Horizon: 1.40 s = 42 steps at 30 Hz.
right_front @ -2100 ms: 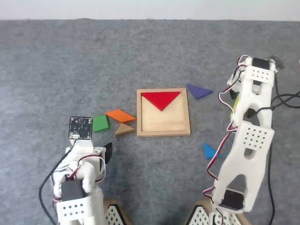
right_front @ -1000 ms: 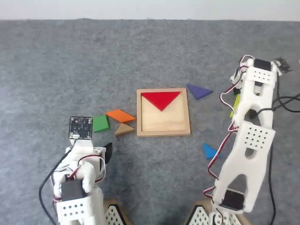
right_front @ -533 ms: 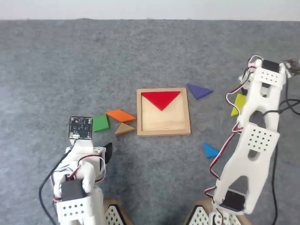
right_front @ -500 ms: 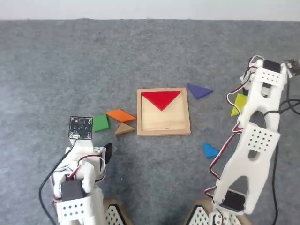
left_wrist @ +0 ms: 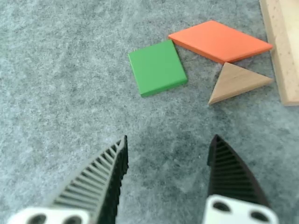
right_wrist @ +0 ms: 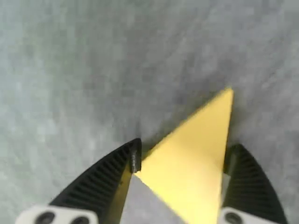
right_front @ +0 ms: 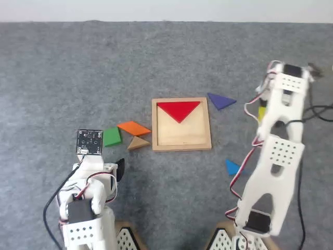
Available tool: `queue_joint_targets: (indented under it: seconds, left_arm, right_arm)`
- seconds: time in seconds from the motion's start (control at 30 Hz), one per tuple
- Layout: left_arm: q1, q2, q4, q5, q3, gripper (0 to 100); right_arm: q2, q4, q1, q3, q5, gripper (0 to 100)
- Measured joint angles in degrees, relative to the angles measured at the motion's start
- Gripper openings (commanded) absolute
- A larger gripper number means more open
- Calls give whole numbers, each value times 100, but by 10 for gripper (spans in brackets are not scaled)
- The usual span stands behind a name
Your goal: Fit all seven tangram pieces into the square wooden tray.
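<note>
The square wooden tray (right_front: 155, 125) lies mid-table with a red triangle (right_front: 178, 110) in its far half. My right gripper (right_wrist: 182, 156) is shut on a yellow triangle (right_wrist: 196, 149), right of the tray; the arm hides most of the yellow triangle (right_front: 261, 112) in the high view. A purple triangle (right_front: 221, 100) lies off the tray's far right corner, and a blue triangle (right_front: 232, 167) lies near right. Left of the tray sit a green square (left_wrist: 157, 66), an orange parallelogram (left_wrist: 219, 40) and a wooden triangle (left_wrist: 238, 81). My left gripper (left_wrist: 169, 140) is open over bare carpet short of them.
Grey carpet covers the table. Both arm bases stand at the near edge. The right arm (right_front: 278, 151) stretches along the right side, partly over the blue triangle. Open carpet lies beyond the tray and in front of it.
The right arm swung out to the right, then came back left to the yellow triangle. The left arm and the loose pieces have not moved.
</note>
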Motion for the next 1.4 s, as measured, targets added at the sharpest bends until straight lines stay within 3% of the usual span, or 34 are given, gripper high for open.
queue_joint_targets:
  seconds: [0.23, 0.4, 0.57, 0.77, 0.97, 1.27, 1.4]
  left_arm:
    - [0, 0, 0, 0, 0, 273]
    - [0, 0, 0, 0, 0, 273]
    - [0, 0, 0, 0, 0, 273]
    - [0, 0, 0, 0, 0, 273]
    - [0, 0, 0, 0, 0, 273]
    - [0, 0, 0, 0, 0, 273]
    - [0, 0, 0, 0, 0, 273]
  right_arm:
    - [79, 1284, -844, 0, 1204, 231]
    - [97, 1345, -1073, 0, 2171, 234]
    - [9, 1380, -1284, 114, 3710, 231]
    - [-862, 1380, -2092, 308, 4299, 231]
    - [-2593, 1275, -2813, 2268, 4747, 234]
    - [-4642, -492, -2629, 5952, 5547, 235]
    - [-4730, -730, -2629, 6418, 5829, 274]
